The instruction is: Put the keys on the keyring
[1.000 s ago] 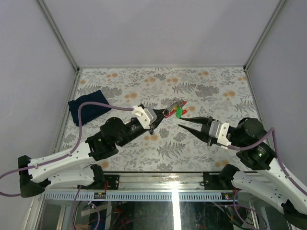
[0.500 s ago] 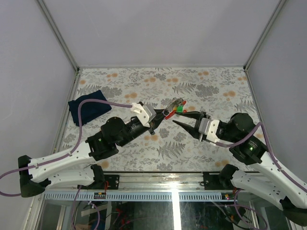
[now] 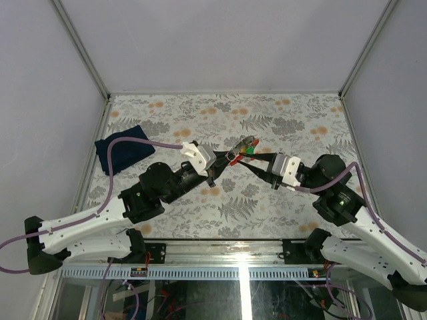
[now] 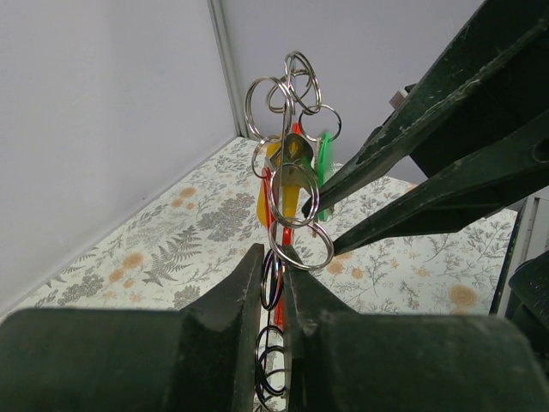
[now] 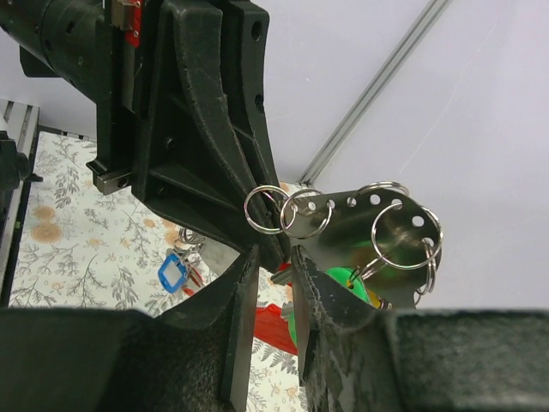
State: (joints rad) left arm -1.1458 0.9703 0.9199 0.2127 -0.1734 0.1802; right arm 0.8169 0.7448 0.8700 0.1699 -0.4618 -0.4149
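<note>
My left end effector [image 4: 273,263] clamps the keyring [image 4: 291,167], which stands straight beyond its tips; my right end effector [image 5: 274,257], slightly parted, noses its rings.

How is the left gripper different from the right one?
The left gripper is shut on the keyring and holds it in the air. The right gripper has its fingers a little apart, with the tips right at the rings. The left one reaches in from the left, the right one from the other side. Both have long black pointed fingers.
</note>
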